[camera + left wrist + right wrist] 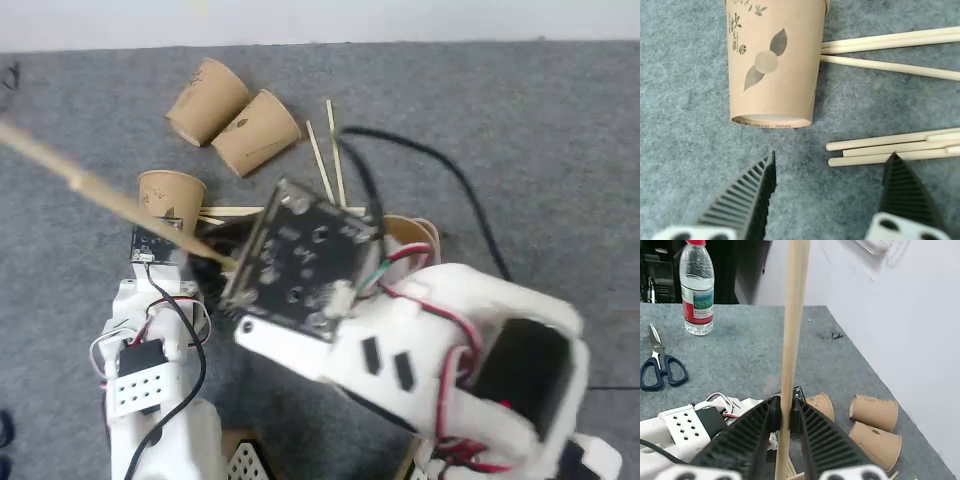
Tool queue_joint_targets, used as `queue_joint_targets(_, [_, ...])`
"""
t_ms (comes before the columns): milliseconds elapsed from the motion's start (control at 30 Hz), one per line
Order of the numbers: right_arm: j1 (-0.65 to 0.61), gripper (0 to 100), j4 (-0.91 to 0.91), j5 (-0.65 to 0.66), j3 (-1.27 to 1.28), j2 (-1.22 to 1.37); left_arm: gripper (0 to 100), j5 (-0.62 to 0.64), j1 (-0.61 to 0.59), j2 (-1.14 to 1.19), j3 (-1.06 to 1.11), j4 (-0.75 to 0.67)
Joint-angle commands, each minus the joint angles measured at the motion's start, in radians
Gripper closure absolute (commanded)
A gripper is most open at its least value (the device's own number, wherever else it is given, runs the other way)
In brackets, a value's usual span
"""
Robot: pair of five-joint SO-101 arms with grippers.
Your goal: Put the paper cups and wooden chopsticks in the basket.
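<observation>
One wooden chopstick (75, 179) is pinched tight in the right gripper (786, 407) and, seen from the high view, slants out over the table toward ten o'clock. One paper cup (207, 100) and a second cup (256, 132) lie on their sides, touching, at eleven o'clock. A third cup (170, 197) lies at nine o'clock, near the left gripper (832, 157), whose jaws stand apart over loose chopsticks (865, 148). A water bottle (696, 287) and scissors (660, 367) rest farther off on the grey table (550, 150).

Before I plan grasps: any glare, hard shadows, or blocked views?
High view: even light, no glare; the right arm's camera board hides mid-table. Left wrist view: no hard shadow by the paper cup. Right wrist view: the held chopstick crosses centre.
</observation>
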Motion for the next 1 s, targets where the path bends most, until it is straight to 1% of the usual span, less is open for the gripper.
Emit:
queue_joint_targets(0, [0.004, 99.1, -0.088, -0.006, 0.114, -0.031, 67, -0.009, 0.003, -0.020, -0.008, -0.025])
queue_joint_targets(133, [0.074, 99.1, -0.315, -0.006, 0.370, -0.145, 67, -0.009, 0.003, -0.020, -0.008, -0.025])
queue_joint_targets(233, [0.139, 99.1, -0.498, -0.012, 0.618, -0.283, 67, -0.009, 0.003, -0.020, -0.008, -0.025])
queue_joint_targets(333, [0.165, 99.1, -0.659, -0.012, 0.858, -0.410, 67, -0.009, 0.003, -0.020, -0.008, -0.025])
queue_joint_targets(500, [0.193, 99.1, -0.720, -0.012, 1.036, -0.504, 67, -0.009, 0.003, -0.020, -0.008, -0.025])
queue_joint_targets(600, [0.243, 99.1, -0.814, -0.014, 1.140, -0.530, 67, -0.009, 0.003, -0.020, -0.008, -0.025])
queue_joint_targets(700, [0.283, 99.1, -0.868, -0.069, 1.232, -0.555, 67, -0.009, 0.003, -0.020, -0.008, -0.025])
queue_joint_targets(767, [0.292, 99.1, -0.877, -0.095, 1.287, -0.578, 67, -0.009, 0.003, -0.020, -0.008, -0.025])
queue_joint_targets(967, [0.295, 98.8, -0.849, -0.094, 1.415, -0.654, 67, -0.009, 0.003, -0.020, -0.008, -0.025])
